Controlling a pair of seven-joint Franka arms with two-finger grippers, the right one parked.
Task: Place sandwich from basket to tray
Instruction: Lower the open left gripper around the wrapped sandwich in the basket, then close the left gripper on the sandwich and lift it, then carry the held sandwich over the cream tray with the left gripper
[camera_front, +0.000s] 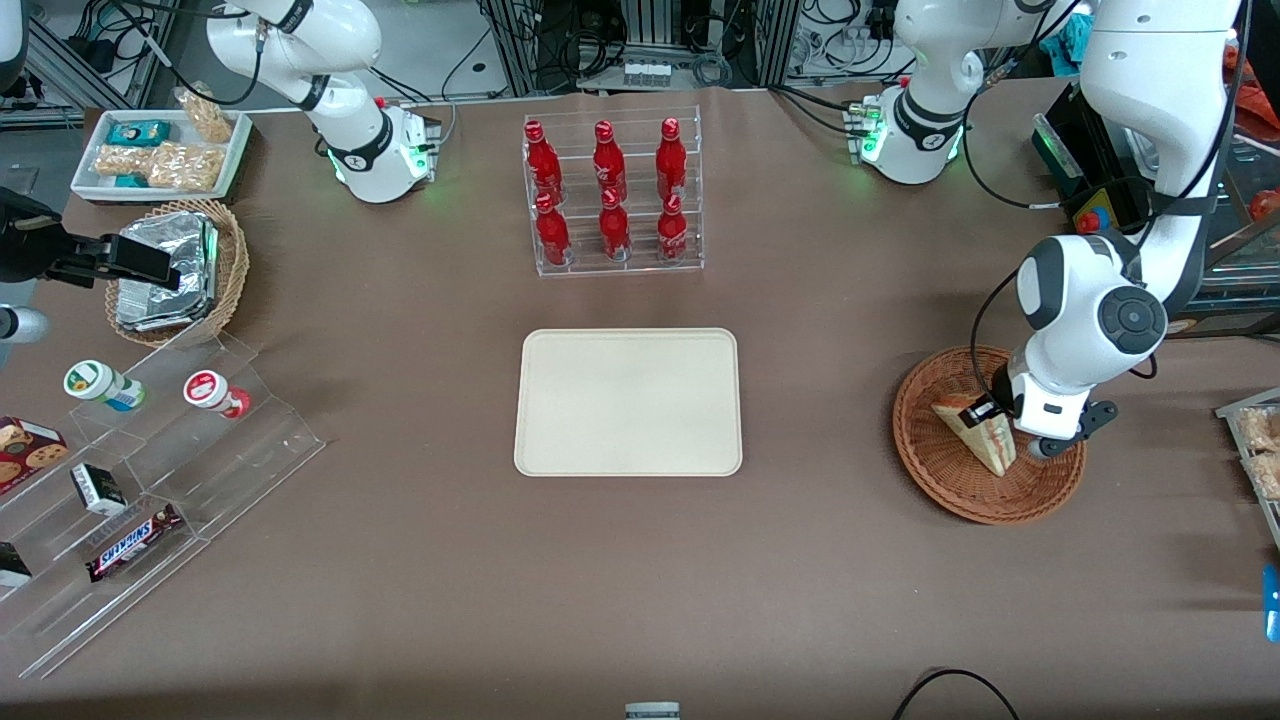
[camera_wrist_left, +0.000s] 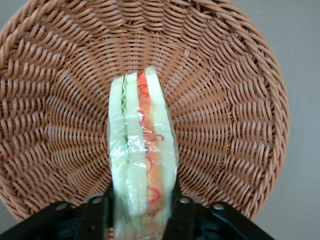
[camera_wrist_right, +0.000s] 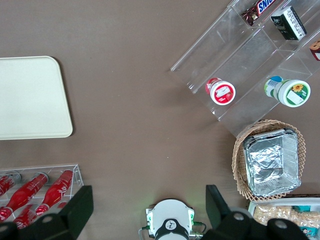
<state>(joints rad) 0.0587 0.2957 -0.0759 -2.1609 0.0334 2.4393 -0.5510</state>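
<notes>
The wide, shallow, round reddish-brown wicker basket (camera_front: 985, 480) sits on the brown matte bench (camera_front: 400, 560) toward the working arm's end, well apart from the large flat cream-beige rectangular tray (camera_front: 628, 402) with rounded corners and a low rim. Inside the basket stands the triangular sandwich wedge (camera_front: 978, 436), on edge; the wrist view shows its cut face (camera_wrist_left: 142, 150) as pale soft bread slices striped with green and red-orange filling under a glossy clear wrap. The black two-finger pincer (camera_wrist_left: 142, 205) of the left arm is down in the basket, its fingers (camera_wrist_left: 95, 215) pressed against the sandwich's two bread sides, closed on the wedge. The basket's weave (camera_wrist_left: 240, 125) radiates in tight ribbed coils from the centre to a thick braided rim. The tray's smooth surface is bare. Farther from the front camera than the tray stands a clear acrylic stepped rack (camera_front: 612, 195) holding six glossy red bottles (camera_front: 610, 150).
</notes>
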